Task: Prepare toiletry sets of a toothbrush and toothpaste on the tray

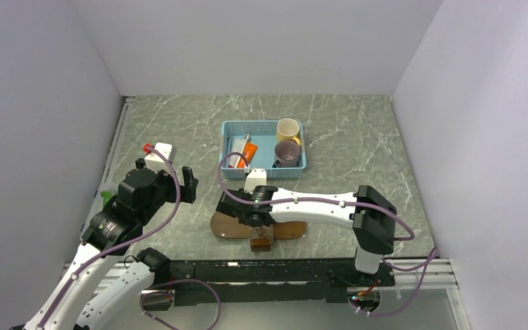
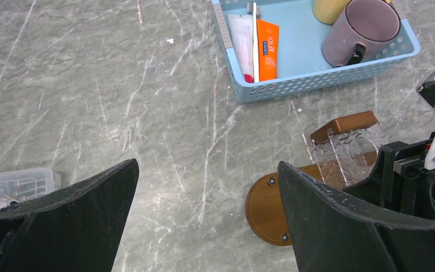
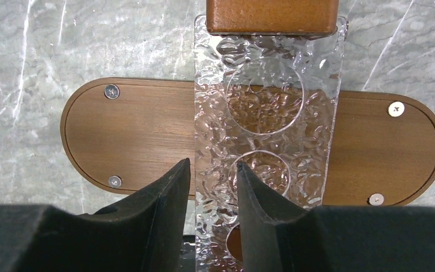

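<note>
Right gripper [image 3: 212, 167] narrowly parted above dark-brown wooden oval tray [image 3: 124, 141], hold unclear; wide-spread left gripper [image 2: 207, 167] should pinch orange toothpaste tube [image 2: 267, 48] crosswise.

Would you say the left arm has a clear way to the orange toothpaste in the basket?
Probably yes. The left tool is wide open, bare table lies between it and the basket, and the toothpaste lies uncovered beside the toothbrush. The right arm hangs over the tray, off that line.
</note>
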Controlling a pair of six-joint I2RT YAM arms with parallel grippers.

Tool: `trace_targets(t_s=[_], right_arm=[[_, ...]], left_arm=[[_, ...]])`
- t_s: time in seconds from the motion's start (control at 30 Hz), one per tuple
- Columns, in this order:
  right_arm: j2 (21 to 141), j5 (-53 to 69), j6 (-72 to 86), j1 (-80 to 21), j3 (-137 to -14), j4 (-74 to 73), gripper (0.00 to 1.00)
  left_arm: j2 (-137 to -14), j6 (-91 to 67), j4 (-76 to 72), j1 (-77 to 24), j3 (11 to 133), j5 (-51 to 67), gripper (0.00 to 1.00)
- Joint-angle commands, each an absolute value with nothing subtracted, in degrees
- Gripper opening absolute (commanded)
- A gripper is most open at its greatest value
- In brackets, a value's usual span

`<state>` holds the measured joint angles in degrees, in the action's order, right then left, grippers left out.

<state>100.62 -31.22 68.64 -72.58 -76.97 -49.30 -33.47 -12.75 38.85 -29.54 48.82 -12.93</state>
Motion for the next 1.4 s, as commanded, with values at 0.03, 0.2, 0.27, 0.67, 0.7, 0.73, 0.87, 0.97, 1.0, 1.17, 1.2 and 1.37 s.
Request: trace_targets(t_s=[0.03, 0.2, 0.27, 0.67, 0.7, 0.73, 0.87, 0.97, 1.0, 1.17, 1.2, 1.37], right_arm=[[100.4, -33.4, 69.4, -73.0, -79.8, -49.9, 0.39], [99.2, -34.1, 69.3, -73.0, -80.1, -50.4, 0.39], [98.5, -34.4, 69.1, -73.0, -80.1, -50.8, 0.39], [92.4, -36.4, 62.4, -73.0, -79.8, -51.5, 0.42], [91.7, -36.7, 61.7, -73.0, -79.6, -51.2, 0.42], [91.1, -37.0, 60.5, -72.9, -79.6, -50.8, 0.43], [89.8, -36.0, 53.8, -70.5, -81.4, -50.0, 0.44], [89.4, -32.6, 48.7, -66.7, -83.1, -48.6, 0.42], [89.3, -31.5, 46.8, -65.5, -83.8, -48.0, 0.41], [91.1, -25.2, 38.3, -58.4, -89.1, -46.2, 0.41], [92.1, -24.5, 36.9, -57.3, -90.8, -46.3, 0.41], [98.4, -18.5, 32.2, -51.0, -98.5, -46.6, 0.41]], left_arm=[[-33.1, -12.5, 38.2, -29.3, 48.8, -12.7, 0.99], [-33.2, -12.5, 38.1, -29.3, 48.7, -12.8, 1.0], [-33.3, -12.6, 38.2, -29.3, 48.7, -12.8, 0.99], [-34.2, -12.9, 38.1, -29.2, 48.5, -14.2, 0.99], [-34.4, -12.9, 38.1, -29.3, 48.4, -14.3, 0.99], [-34.4, -12.9, 38.2, -29.3, 48.4, -14.3, 0.99], [-35.2, -12.4, 37.8, -29.3, 48.2, -14.4, 1.0], [-35.7, -12.3, 37.7, -29.3, 48.2, -15.4, 0.99], [-35.9, -12.2, 37.6, -29.3, 48.1, -15.6, 0.99], [-36.6, -11.7, 36.7, -29.2, 47.5, -16.4, 0.99], [-36.9, -11.6, 36.5, -29.3, 47.4, -16.5, 0.99], [-37.9, -11.9, 36.0, -29.2, 47.1, -17.0, 0.99]])
